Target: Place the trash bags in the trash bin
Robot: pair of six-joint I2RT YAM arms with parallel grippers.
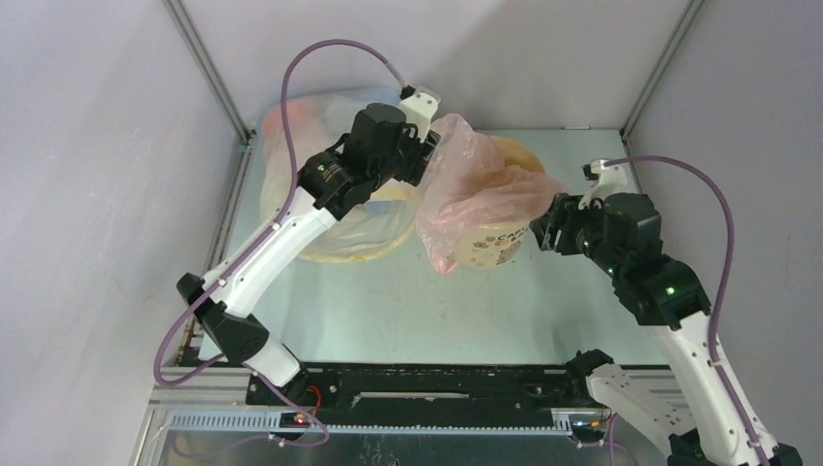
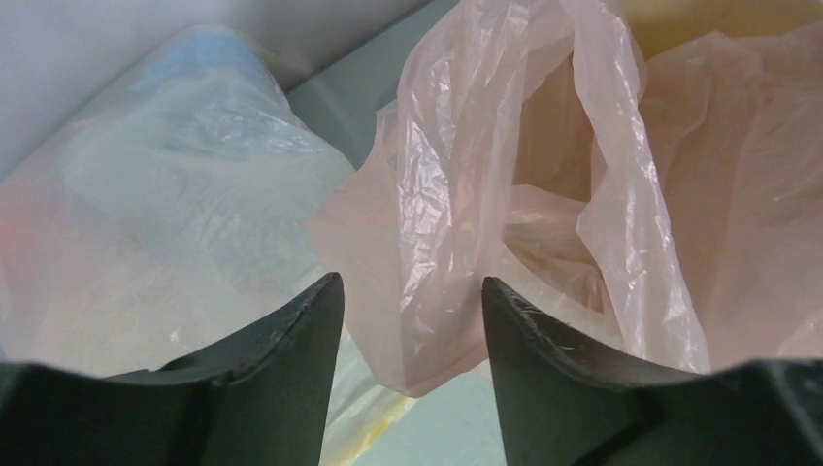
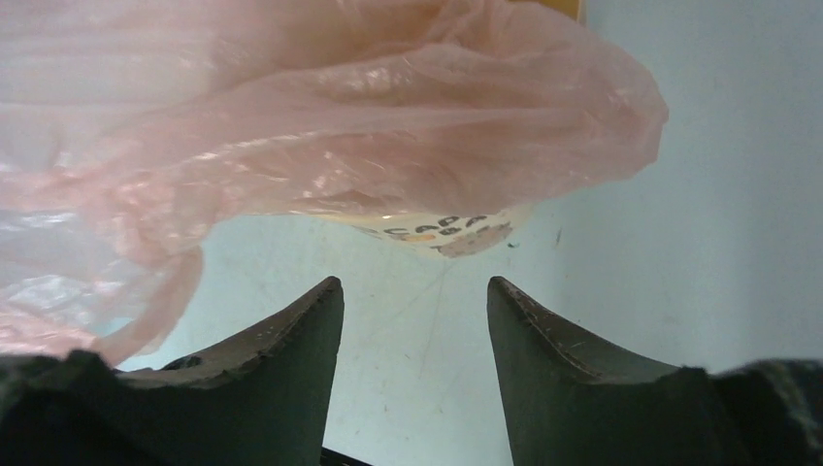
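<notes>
The pale-pink trash bag (image 1: 471, 189) is draped over the top of the tan paper trash bin (image 1: 490, 248), and one end hangs down the bin's left side. My left gripper (image 1: 427, 150) is open at the bag's upper left. In the left wrist view the bag (image 2: 543, 194) hangs just beyond the open gripper (image 2: 412, 291), and its lower fold lies between the tips without being pinched. My right gripper (image 1: 542, 225) is open and empty to the right of the bin. In the right wrist view the bag (image 3: 320, 146) covers the bin (image 3: 442, 231) above the gripper (image 3: 415, 286).
A big clear whitish sack with a yellow hem (image 1: 291, 155) lies at the back left under my left arm, and it also shows in the left wrist view (image 2: 165, 194). White walls and metal corner posts close in the table (image 1: 388, 301).
</notes>
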